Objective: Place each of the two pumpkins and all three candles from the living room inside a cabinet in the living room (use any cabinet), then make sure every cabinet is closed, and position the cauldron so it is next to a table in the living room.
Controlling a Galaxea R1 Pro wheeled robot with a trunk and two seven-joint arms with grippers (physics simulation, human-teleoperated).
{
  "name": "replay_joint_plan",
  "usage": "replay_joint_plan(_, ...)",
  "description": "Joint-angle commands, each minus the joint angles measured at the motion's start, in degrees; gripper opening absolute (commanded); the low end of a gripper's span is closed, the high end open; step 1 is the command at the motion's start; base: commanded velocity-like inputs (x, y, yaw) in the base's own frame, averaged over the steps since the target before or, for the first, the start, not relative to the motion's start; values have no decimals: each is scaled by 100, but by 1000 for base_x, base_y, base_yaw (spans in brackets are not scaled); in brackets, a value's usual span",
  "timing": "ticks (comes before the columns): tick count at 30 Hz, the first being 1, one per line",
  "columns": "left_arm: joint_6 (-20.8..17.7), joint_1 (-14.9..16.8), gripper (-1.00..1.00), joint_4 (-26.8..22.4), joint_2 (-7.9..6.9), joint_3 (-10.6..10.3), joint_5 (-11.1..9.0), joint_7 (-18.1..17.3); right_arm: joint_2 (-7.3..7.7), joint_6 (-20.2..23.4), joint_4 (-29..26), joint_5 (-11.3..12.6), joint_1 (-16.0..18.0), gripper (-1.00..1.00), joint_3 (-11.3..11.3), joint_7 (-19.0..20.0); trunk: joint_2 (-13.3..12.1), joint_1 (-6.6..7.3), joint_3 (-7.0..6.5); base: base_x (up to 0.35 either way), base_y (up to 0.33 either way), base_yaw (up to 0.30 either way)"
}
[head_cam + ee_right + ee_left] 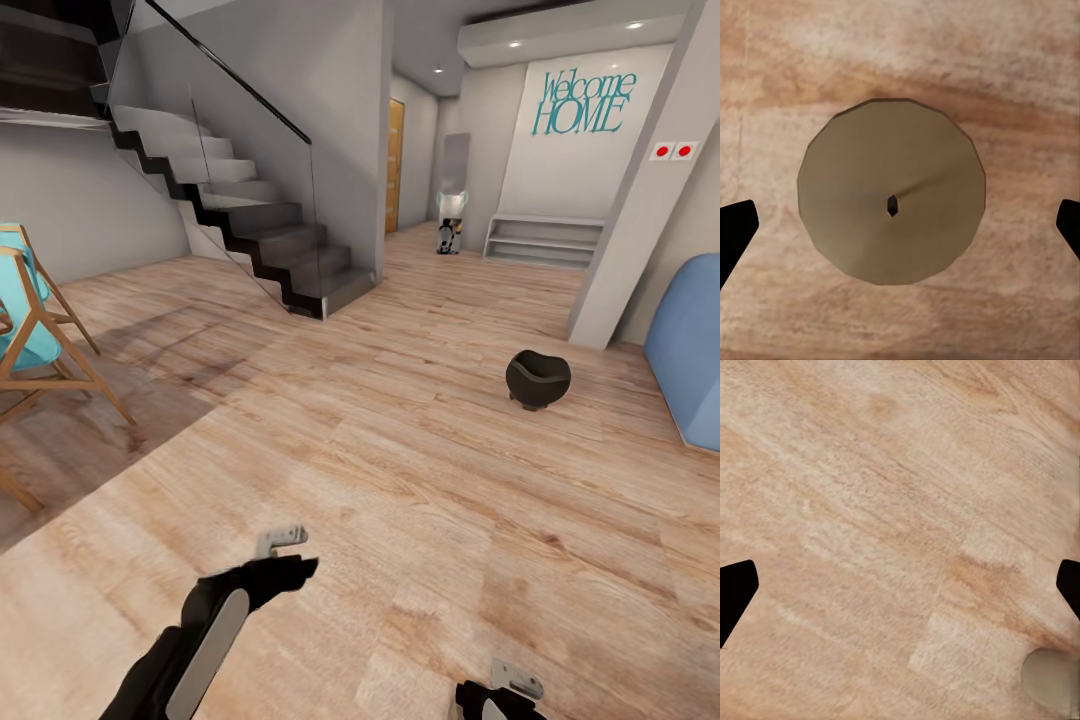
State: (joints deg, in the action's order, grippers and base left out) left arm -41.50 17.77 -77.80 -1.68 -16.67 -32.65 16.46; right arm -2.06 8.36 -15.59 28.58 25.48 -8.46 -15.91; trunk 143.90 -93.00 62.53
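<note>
**Base:** Right, what have you got closest in?

**Me:** Nearest is my right tool (900,217). Its wrist camera looks straight down on a candle (892,191), a tan disc with a small dark wick at its centre, standing upright on the plank floor (1020,67). My two black fingertips (735,229) sit wide apart, one on either side of the candle and clear of it, so that tool is released and grips nothing.

**Base:** And the left?

**Me:** My left tool (900,585) is also spread wide over bare floor (870,472), holding nothing. A beige rounded edge (1050,679) peeks in at the corner of that wrist view; I can't tell what it is. From the head camera I see the left arm (215,620) reaching forward low over the floor, and the right tool (500,690) just at the bottom edge.

**Base:** Where's the cauldron?

**Me:** The cauldron (538,378) sits on the floor well beyond both tools, upright. Just beside it, further right, is the blue sofa (690,350). Well left of the cauldron stands a wooden chair with a turquoise seat (30,330). Beyond the cauldron are the dark staircase (250,220), a low white shelf (545,240) and "Welcome HOME" lettering (585,100) on the wall.
</note>
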Motion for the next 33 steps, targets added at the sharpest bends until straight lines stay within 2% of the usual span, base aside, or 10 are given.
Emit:
replay_joint_plan(1, -12, -112, 100, -201, -6, -12, -53, 64, 3, 34, -14, 33, 0, 100, -49, -44, 2, 1, 5, 0, 0, 0)
replay_joint_plan(8, -8, -288, 100, -482, -2, -11, -42, 75, 3, 34, -14, 33, 0, 100, -51, -44, 2, 1, 5, 36, 11, 0)
replay_joint_plan(27, 3, -309, 100, -516, -2, -13, -42, 85, 5, 34, -5, 33, 0, 100, -48, -44, 2, 1, 5, 29, 6, 0)
replay_joint_plan(31, 14, -309, 100, -517, -3, -15, -41, 85, 7, 34, -5, 30, 0, 100, -43, -44, 7, -9, 94, 0, 0, 0)
replay_joint_plan(33, 16, -309, 100, -517, -2, -16, -42, 85, 13, 22, -5, 29, 0, 100, -43, -44, 7, -9, 94, 0, 0, 0)
